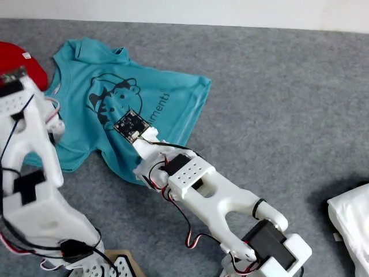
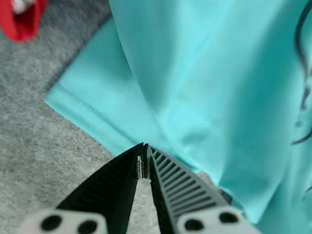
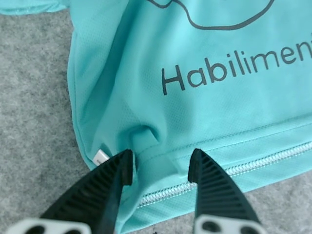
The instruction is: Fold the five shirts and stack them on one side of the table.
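Inspection of the work surface. The teal shirt lies spread print-side up on the grey table, toward the far left part of the high view, with creases across the body. A red shirt is bunched just beyond its collar side at the table's left edge. A white shirt sits well apart at the right edge.

Left arm: I see it standing over the teal shirt's sleeve on the left. In its wrist view the left gripper has its jaws drawn together, tips meeting right at the sleeve's stitched hem. I cannot tell whether any cloth is caught between them. The red shirt shows beyond the sleeve, with the teal shirt alongside.

Right arm: I see it stretched from the near edge to the teal shirt's bottom hem. The right gripper is partly open, its two fingers set down on either side of a raised pucker in the hem of the teal shirt, beside a small white tag. Nothing is clamped.
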Available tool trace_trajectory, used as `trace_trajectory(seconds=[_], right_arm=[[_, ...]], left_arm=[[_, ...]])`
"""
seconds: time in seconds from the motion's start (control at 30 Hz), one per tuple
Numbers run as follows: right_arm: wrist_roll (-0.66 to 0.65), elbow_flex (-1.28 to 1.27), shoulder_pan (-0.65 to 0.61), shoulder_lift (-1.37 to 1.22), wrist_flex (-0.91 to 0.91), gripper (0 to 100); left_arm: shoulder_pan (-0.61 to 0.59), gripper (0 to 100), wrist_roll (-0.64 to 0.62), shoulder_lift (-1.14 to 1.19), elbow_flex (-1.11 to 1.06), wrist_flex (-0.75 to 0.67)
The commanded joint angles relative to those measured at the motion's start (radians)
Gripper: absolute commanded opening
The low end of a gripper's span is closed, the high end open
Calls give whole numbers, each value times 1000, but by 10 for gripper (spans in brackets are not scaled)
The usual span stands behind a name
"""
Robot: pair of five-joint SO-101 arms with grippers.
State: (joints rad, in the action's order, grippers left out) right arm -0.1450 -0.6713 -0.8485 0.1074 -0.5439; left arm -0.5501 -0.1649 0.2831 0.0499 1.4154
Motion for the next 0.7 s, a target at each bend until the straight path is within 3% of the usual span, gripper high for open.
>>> trace_trajectory(seconds=[0.0,0.27,0.5,0.67], right_arm=[[12,50,7,7,-8,195],[12,48,7,7,-8,195],[15,48,7,7,-8,195],[15,48,7,7,-8,195]], left_arm=[[-88,6,21,-211,-219,-204],[-294,16,21,-297,-435,-477],[-314,166,17,-297,-515,-591],[-305,175,15,-297,-550,-649]])
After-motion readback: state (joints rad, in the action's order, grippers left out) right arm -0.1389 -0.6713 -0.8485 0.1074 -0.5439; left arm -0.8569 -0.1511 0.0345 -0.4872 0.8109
